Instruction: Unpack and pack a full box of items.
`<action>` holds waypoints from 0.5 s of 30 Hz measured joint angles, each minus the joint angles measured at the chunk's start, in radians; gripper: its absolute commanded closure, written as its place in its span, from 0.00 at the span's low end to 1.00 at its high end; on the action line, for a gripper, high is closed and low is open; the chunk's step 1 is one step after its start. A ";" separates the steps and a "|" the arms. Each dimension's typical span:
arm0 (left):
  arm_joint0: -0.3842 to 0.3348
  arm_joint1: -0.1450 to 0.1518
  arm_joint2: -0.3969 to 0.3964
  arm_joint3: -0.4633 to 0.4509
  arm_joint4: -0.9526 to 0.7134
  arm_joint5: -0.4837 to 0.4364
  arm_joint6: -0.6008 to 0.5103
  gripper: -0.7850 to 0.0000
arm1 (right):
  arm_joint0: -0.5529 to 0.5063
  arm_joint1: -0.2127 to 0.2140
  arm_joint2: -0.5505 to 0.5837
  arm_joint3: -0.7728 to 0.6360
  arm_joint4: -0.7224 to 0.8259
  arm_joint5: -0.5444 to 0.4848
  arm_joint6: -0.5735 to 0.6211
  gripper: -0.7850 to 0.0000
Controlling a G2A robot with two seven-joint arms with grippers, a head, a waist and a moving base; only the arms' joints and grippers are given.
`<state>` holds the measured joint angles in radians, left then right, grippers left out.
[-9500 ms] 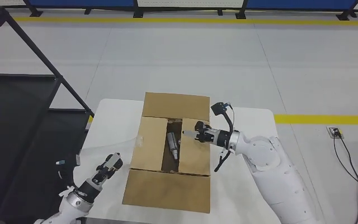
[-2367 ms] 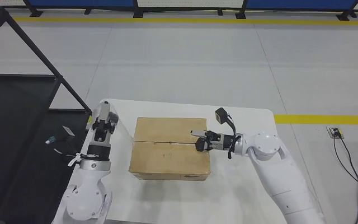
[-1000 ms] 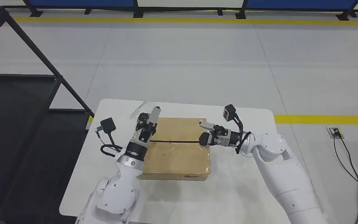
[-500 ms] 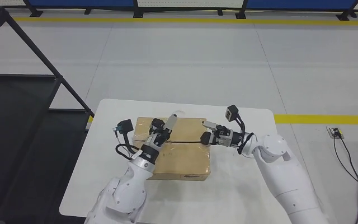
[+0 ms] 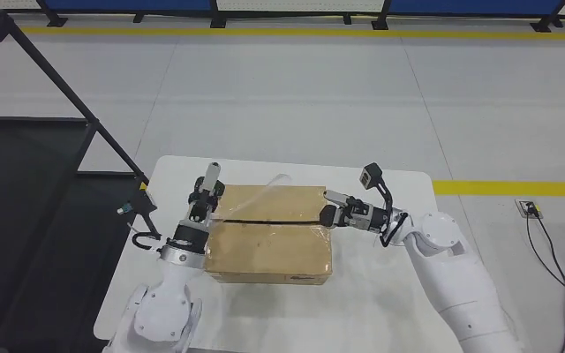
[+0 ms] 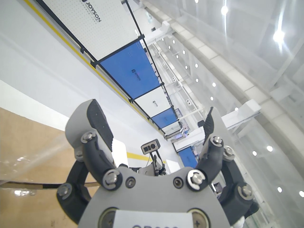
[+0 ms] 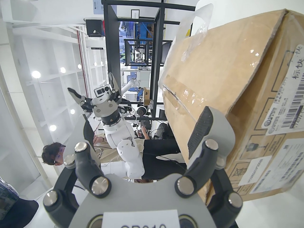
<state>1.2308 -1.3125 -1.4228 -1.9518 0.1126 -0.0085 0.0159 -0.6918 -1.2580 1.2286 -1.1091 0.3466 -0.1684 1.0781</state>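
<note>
The left gripper (image 6: 153, 112) is seen with its fingers spread wide and nothing between them. It is raised over the far left corner of the cardboard box (image 5: 269, 234) and pointed up and away from it, clear of the cardboard. The right gripper (image 7: 144, 129) is likewise spread and nothing is gripped. One of its fingers (image 7: 201, 129) is placed just beside the box's right end, near the top seam; whether it touches cannot be told. In the top view the left gripper (image 5: 210, 176) and the right gripper (image 5: 326, 216) are found at opposite ends of the box. The box is shut, its flaps meeting along a middle seam, and it is set in the middle of the white table (image 5: 380, 274). A loose clear tape strip (image 5: 265, 190) is seen rising off the box top, slanting up towards the far side.
</note>
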 measured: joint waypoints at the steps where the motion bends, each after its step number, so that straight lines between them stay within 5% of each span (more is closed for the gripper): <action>1: 0.007 0.004 -0.051 0.007 -0.040 0.000 -0.018 0.00 | 0.005 0.000 -0.006 -0.003 -0.012 0.004 -0.011 0.00; 8: 0.031 0.038 -0.268 0.076 -0.198 -0.007 -0.367 0.00 | 0.033 -0.009 -0.050 -0.016 -0.048 0.008 -0.071 0.00; 15: -0.057 0.069 -0.288 0.145 -0.139 0.022 -0.696 0.00 | 0.044 -0.010 -0.062 0.009 -0.040 -0.035 -0.047 0.00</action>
<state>1.1738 -1.2439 -1.7107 -1.8067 -0.0268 0.0137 -0.6800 -0.6479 -1.2675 1.1666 -1.1003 0.3066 -0.2030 1.0307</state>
